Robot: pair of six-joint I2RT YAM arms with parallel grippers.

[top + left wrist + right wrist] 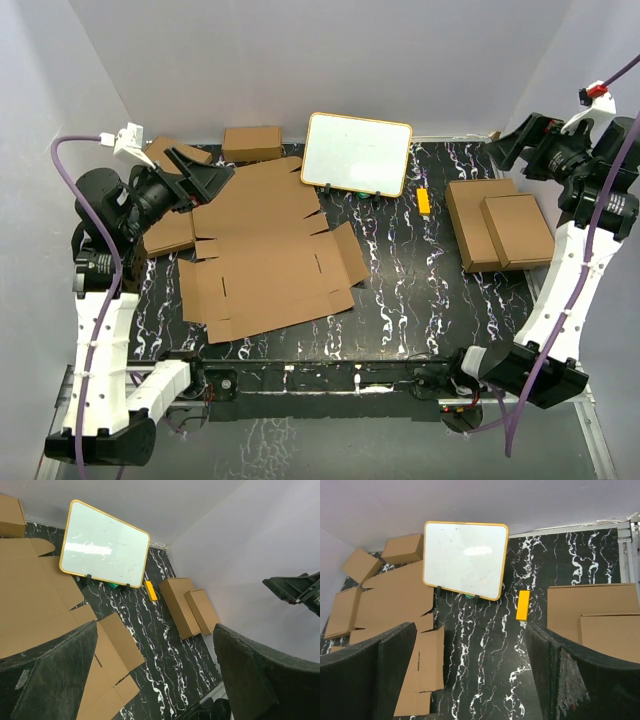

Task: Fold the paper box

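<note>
Since left gripper [155, 672] and right gripper [470, 675] both gape empty, the flat paper box [265, 255] is loose. Lopsided pushes might skid it.

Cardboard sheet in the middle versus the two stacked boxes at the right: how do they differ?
The cardboard sheet lies flat and unfolded, flaps and slits showing; the stacked boxes are already folded shut. The sheet spreads far wider than the boxes. The sheet is a single layer; the boxes sit one on the other. Both are plain brown cardboard.
</note>
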